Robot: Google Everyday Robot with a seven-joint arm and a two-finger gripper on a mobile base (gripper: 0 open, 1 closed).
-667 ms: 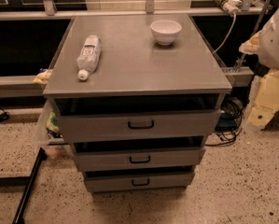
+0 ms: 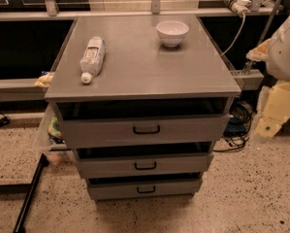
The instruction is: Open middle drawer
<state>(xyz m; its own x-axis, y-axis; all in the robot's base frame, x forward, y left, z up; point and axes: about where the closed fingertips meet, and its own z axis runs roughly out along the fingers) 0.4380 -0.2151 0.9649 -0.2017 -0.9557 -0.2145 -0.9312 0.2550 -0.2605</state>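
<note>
The middle drawer (image 2: 144, 165) is a wide grey metal front with a small black loop handle (image 2: 145, 166), set between the taller top drawer (image 2: 147, 129) and the shorter bottom drawer (image 2: 145, 189) of a grey cabinet. All three fronts stand slightly out, with dark gaps above them. My gripper (image 2: 264, 128) hangs at the right edge of the camera view, on the cream-coloured arm (image 2: 285, 52). It is to the right of the cabinet and higher than the cabinet top, apart from every drawer and holding nothing that I can see.
On the cabinet top (image 2: 144, 67) lie a plastic bottle (image 2: 92, 57) on its side at the left and a white bowl (image 2: 172, 33) at the back right. Cables (image 2: 236, 125) lie on the floor right of the cabinet. A black pole (image 2: 30, 193) slants at the lower left.
</note>
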